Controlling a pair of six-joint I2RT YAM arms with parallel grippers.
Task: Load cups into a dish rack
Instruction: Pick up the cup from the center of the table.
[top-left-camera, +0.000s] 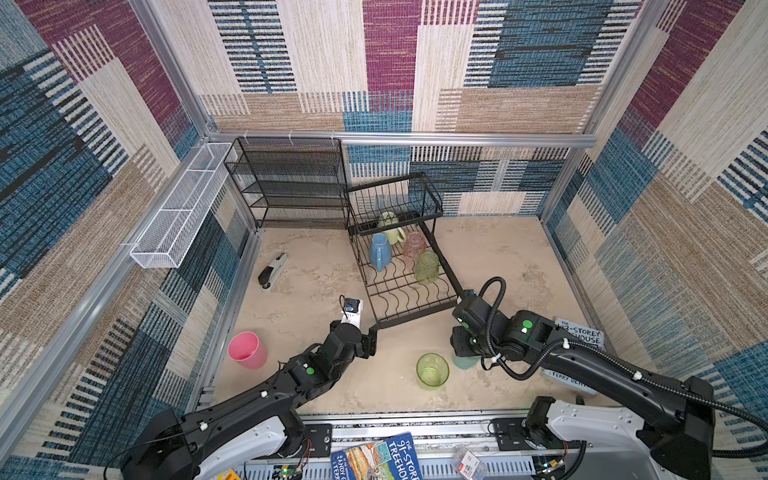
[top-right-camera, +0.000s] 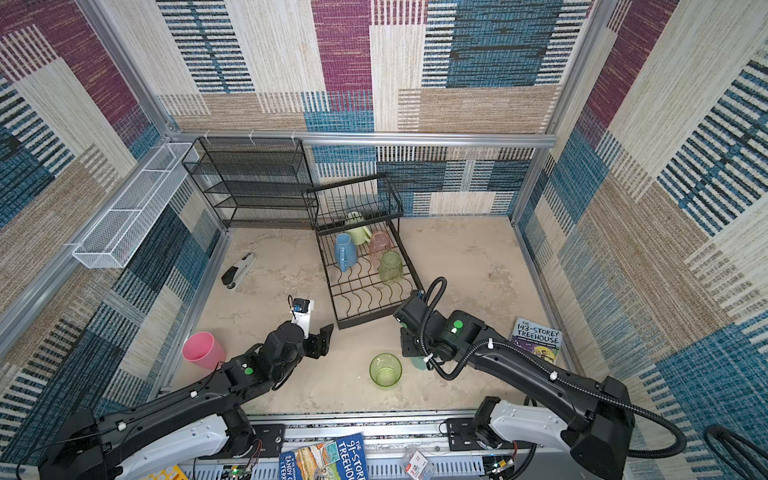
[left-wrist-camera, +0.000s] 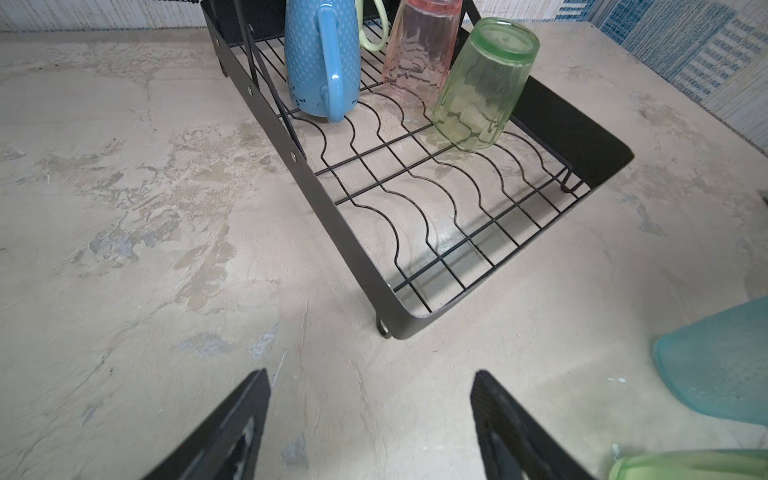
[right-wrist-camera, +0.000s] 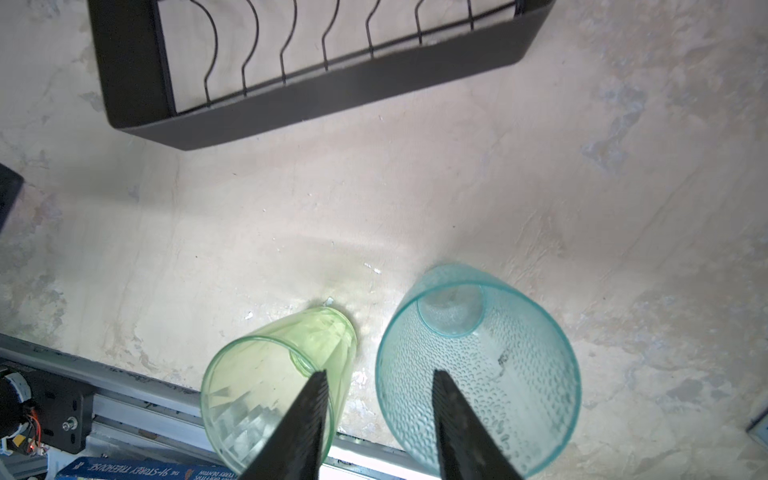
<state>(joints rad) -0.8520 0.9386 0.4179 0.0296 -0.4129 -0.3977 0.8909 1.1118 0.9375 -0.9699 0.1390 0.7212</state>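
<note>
The pink cup (top-left-camera: 248, 350) is recorded at far left on the table (top-left-camera: 316, 291), mouth up, well apart from the rack. The left gripper (left-wrist-camera: 370, 372) is held wide and empty over bare table, near the rack's front corner. This arm is judged the nearer to the pink cup.

The rack (left-wrist-camera: 582, 137) is placed centrally. 4 cups are found on its lower tray, toward the back. The blue mug (top-left-camera: 380, 251), pink tumbler (top-left-camera: 414, 245) and racked green tumbler (top-left-camera: 427, 266) are set mouth down. The pale green mug (top-left-camera: 392, 232) lies partly under the upper basket (top-left-camera: 432, 189), its attitude unclear. Nothing is seen in that basket, and the tray's front slots are unoccupied.

Further right, the loose green tumbler (top-left-camera: 432, 370) is stood mouth up. The teal tumbler (right-wrist-camera: 519, 374) is stood just beside it, long axis vertical, and is largely hidden by the arm in both top views.

The right gripper (right-wrist-camera: 378, 372) is positioned directly over the teal tumbler's rim. 1 finger is seen inside the mouth, the other outside it on the green tumbler's side. The jaws are set at a middling gap, and no pinch on the wall is seen.

The coming grasp is judged to turn on this straddle. The outer finger is judged liable to nudge the loose green tumbler. 3 of 7 cups are left unloaded.
</note>
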